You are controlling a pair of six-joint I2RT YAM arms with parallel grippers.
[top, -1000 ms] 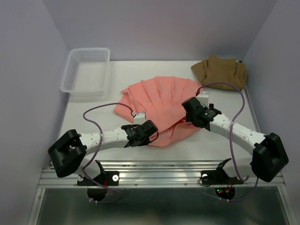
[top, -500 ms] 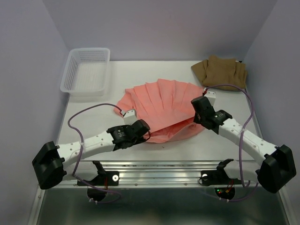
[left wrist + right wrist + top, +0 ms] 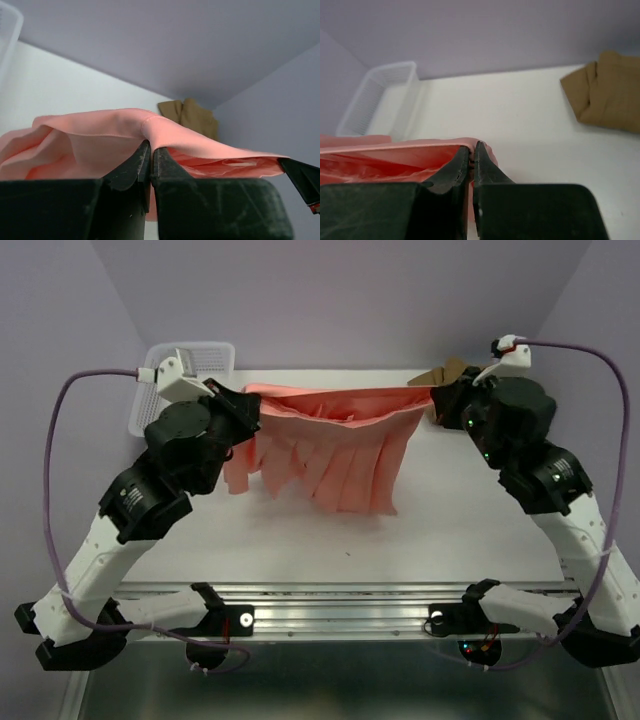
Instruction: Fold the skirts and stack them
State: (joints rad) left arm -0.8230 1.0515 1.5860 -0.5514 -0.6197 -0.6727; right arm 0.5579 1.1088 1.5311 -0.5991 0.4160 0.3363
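The salmon-pink skirt (image 3: 335, 445) hangs in the air above the table, stretched between both arms, its pleated hem dangling toward the tabletop. My left gripper (image 3: 250, 410) is shut on its left top corner; in the left wrist view the jaws pinch a fold of the pink skirt (image 3: 100, 132). My right gripper (image 3: 435, 400) is shut on the right corner of the pink skirt (image 3: 395, 162). The tan-brown skirt (image 3: 610, 92) lies bunched at the table's back right, mostly hidden behind the right arm in the top view (image 3: 450, 370). The grey skirt is out of view.
A white lattice basket (image 3: 205, 360) stands at the back left, partly hidden by the left arm, and shows as the basket (image 3: 375, 97) in the right wrist view. Purple walls close in the table on three sides. The arm bases and a metal rail (image 3: 340, 610) line the near edge.
Both arms have risen from the tabletop and spread apart, lifting the pink skirt from a flat heap into a hanging sheet. The right gripper shut on its corner during this second.
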